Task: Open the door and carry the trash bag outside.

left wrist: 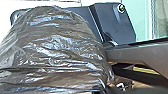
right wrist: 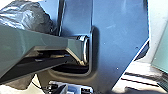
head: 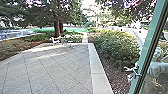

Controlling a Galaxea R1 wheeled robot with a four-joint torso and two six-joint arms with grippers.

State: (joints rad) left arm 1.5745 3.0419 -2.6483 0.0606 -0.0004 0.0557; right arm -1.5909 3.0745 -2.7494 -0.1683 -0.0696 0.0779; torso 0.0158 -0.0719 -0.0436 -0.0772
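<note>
Many slabs make up the wide paved yard in front of the robot. A large green bush grows to its right, beyond a pale border. Nearer, at the right, stands a glass panel with a green frame. The trash bag, dark and shiny, is close to the left wrist. Some small white furniture stands far ahead. The state of each claw, I cannot tell.

The head view's edge cuts off the tree at eleven o'clock and the green door frame at two.
</note>
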